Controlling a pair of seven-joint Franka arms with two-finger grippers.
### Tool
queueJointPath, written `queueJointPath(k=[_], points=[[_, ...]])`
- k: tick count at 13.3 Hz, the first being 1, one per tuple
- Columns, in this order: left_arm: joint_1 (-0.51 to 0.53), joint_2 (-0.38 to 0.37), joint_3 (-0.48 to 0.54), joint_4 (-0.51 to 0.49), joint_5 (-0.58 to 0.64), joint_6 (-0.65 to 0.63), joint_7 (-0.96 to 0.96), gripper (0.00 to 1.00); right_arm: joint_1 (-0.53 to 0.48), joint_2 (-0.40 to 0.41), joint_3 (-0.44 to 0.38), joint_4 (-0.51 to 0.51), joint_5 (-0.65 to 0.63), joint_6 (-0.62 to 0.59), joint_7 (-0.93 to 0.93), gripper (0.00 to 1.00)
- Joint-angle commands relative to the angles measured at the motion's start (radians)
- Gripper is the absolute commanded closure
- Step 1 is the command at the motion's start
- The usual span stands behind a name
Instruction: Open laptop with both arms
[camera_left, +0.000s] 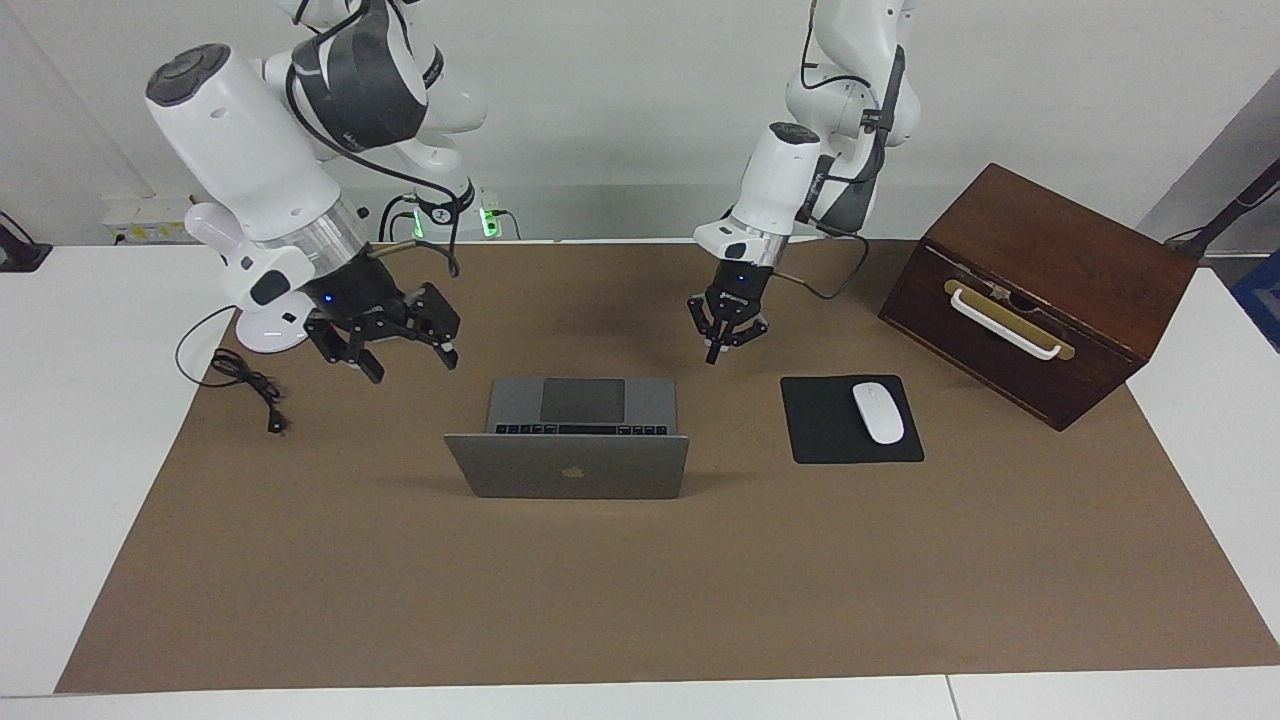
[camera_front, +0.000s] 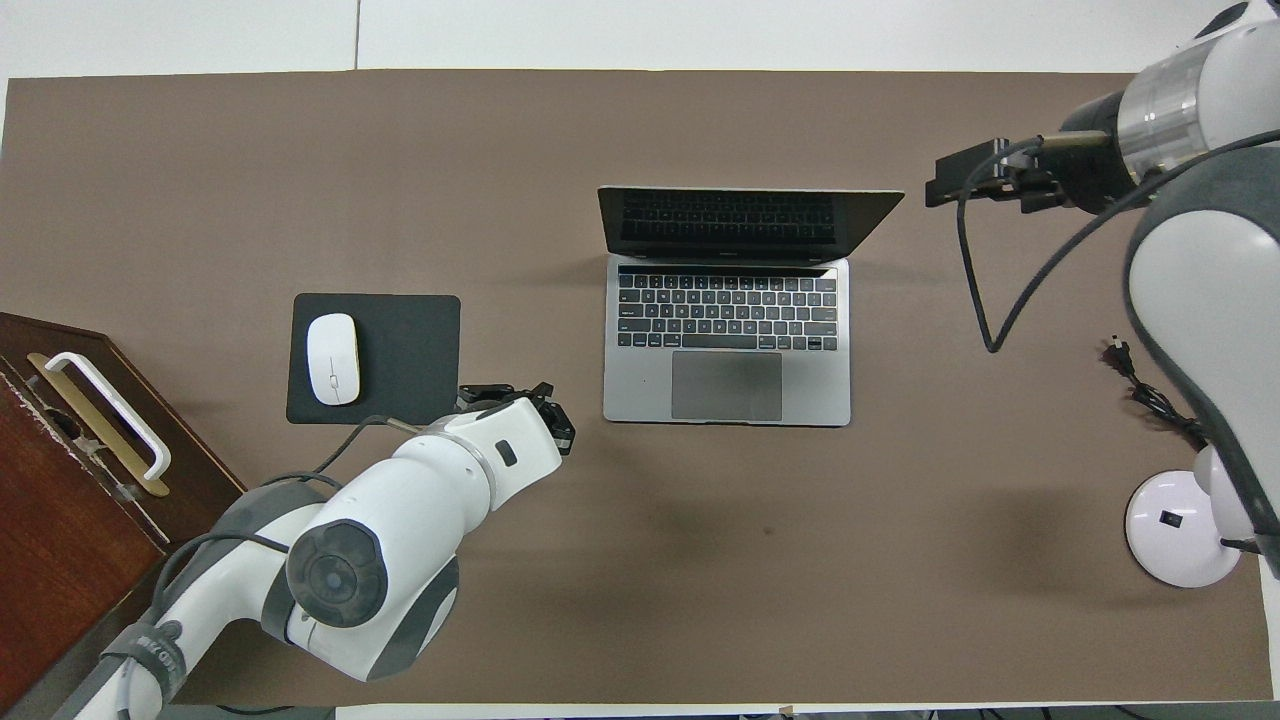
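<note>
The silver-grey laptop (camera_left: 567, 465) stands open in the middle of the brown mat, its lid upright with the apple logo showing. Its black keys and grey trackpad show in the overhead view (camera_front: 727, 385). My right gripper (camera_left: 410, 365) is open and empty, up over the mat between the laptop and the lamp. My left gripper (camera_left: 714, 352) is shut and empty, its tips pointing down over the mat between the laptop and the mouse pad. Neither gripper touches the laptop. In the overhead view the left wrist (camera_front: 500, 450) hides most of its gripper.
A black mouse pad (camera_left: 830, 440) with a white mouse (camera_left: 878, 412) lies toward the left arm's end. A brown wooden box (camera_left: 1050, 290) with a white handle stands past it. A white desk lamp (camera_left: 262, 270) and its black cable (camera_left: 245, 380) are at the right arm's end.
</note>
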Motion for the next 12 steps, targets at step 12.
queueJointPath(k=[12], points=[[0.407,-0.150,-0.002,0.425,0.046,-0.925,0.377,0.80,-0.117,-0.210,-0.009,-0.131,-0.137,-0.203,0.052,0.00]])
